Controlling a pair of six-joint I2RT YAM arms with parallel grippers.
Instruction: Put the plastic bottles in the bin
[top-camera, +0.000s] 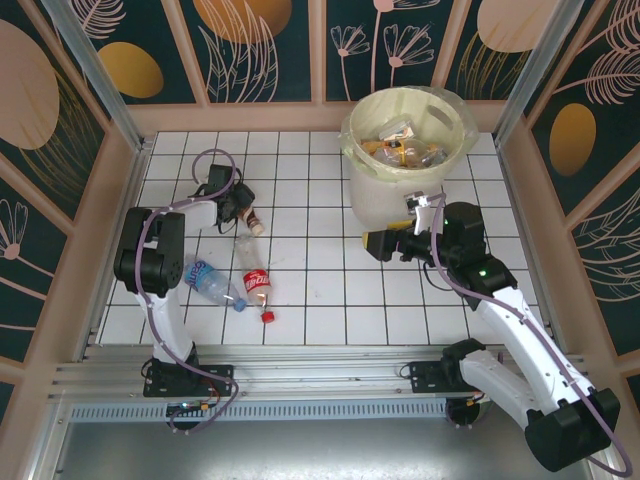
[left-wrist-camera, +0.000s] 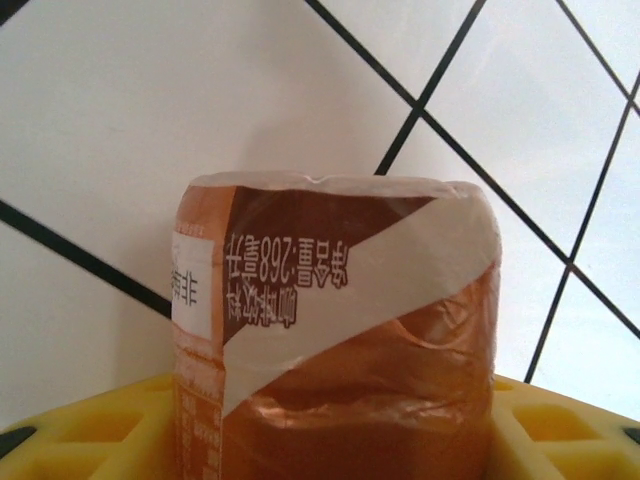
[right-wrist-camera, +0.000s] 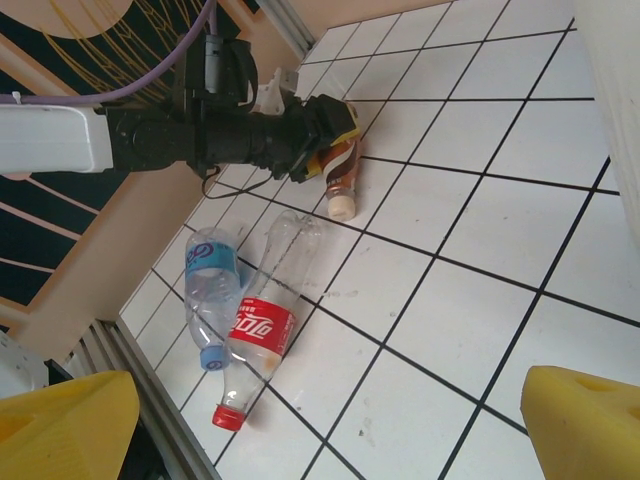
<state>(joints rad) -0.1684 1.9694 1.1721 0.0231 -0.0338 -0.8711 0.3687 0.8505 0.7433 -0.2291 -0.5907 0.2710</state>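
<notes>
White tiled desk. Left claw seems closed on brown-labelled plastic bottle; its dented wall may give and the bottle slip on lift. Right claw wide, empty.

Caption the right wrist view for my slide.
On the tiled table, the left gripper clamps a brown-label bottle; a blue-label bottle and a red-label bottle lie nearby.

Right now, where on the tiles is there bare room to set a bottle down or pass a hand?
Bare tiles lie between the Coca-Cola bottle and the right gripper, and along the far edge left of the bin. The left side is crowded: the left gripper on the brown bottle, the blue-labelled bottle and Coca-Cola bottle nearer.
</notes>
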